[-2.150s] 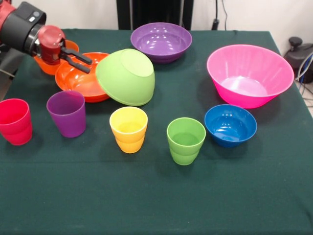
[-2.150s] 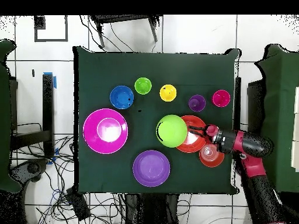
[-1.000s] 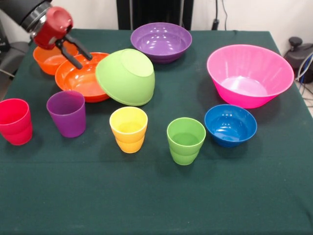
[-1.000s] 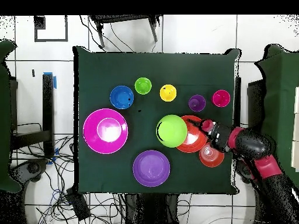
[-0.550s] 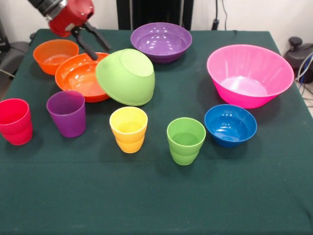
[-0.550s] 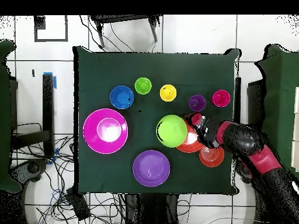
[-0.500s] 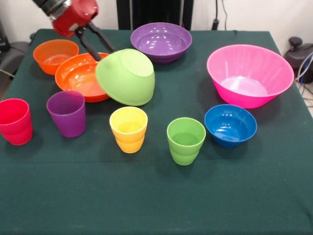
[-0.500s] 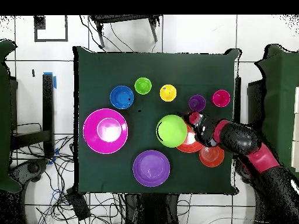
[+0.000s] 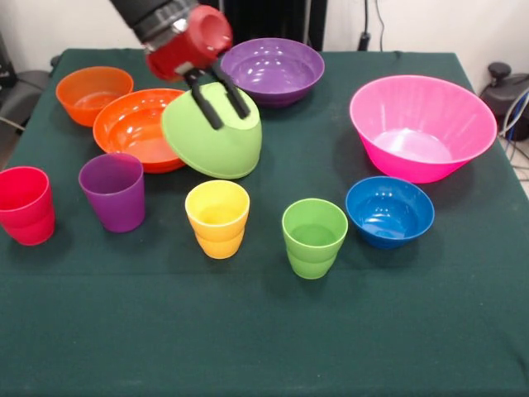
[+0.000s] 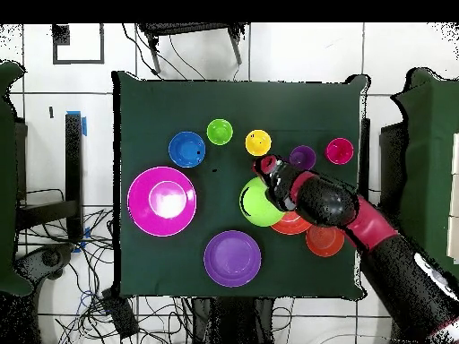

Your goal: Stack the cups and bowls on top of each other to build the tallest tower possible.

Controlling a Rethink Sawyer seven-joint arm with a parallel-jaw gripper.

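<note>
On a table (image 9: 248,347) draped in dark green cloth, ten plastic vessels lie spread out with nothing yet stacked upright. At the front view's left edge stands a red cup (image 9: 26,205), with a purple cup (image 9: 113,191) just beside it. Behind them sit a small orange bowl (image 9: 93,93) and a large orange bowl (image 9: 138,129), close together. A lime green bowl (image 9: 213,130) lies tipped on its side, its rim resting on the large orange bowl's edge and its base turned up toward the camera.

The Sawyer arm's red-capped gripper (image 9: 220,102) hangs over that green bowl, its two black fingers (image 9: 207,109) spread apart and holding nothing (whether the tips touch the bowl cannot be told). In the overhead view the gripper (image 10: 266,169) sits at the green bowl's (image 10: 258,204) edge.

Further right stand a yellow cup (image 9: 217,218) and a green cup (image 9: 314,237), well apart, with a purple bowl (image 9: 273,70) at the table's far side. A small blue bowl (image 9: 389,211) sits upright near the large pink bowl (image 9: 422,126), also upright, at far right.
</note>
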